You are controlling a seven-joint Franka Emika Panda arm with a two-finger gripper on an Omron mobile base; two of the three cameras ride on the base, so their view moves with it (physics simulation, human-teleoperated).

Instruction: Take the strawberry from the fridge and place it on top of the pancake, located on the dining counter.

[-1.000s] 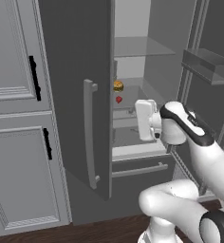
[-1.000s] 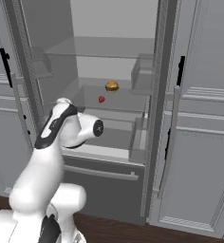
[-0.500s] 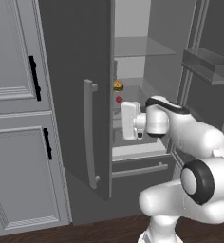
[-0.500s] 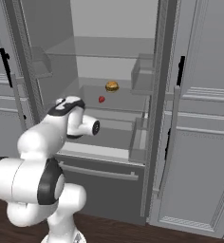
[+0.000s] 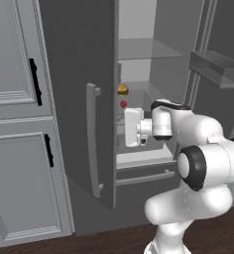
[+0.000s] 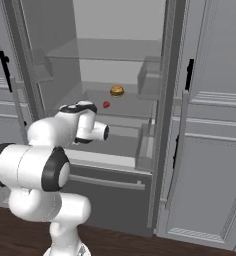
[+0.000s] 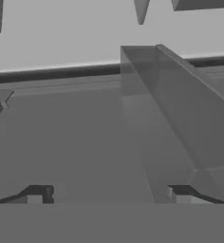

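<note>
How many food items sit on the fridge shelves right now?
2. A strawberry lies near the front of the middle shelf; a burger sits just behind it, further back on that shelf. Others could be hidden behind the open left door.

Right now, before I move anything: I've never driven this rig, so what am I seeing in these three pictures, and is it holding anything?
It is a white robot arm on a driving base, facing the open fridge. Two pictures come from cameras on the base, behind the arm to its left and right. The third looks along the gripper from the hand; its two dark fingertips stand far apart with nothing between them, so nothing is held. On a glass shelf lie the small red strawberry and, just behind it, a little burger. The hand hangs below and in front of that shelf, looking at the inner side of the left door, not at the berry.
</note>
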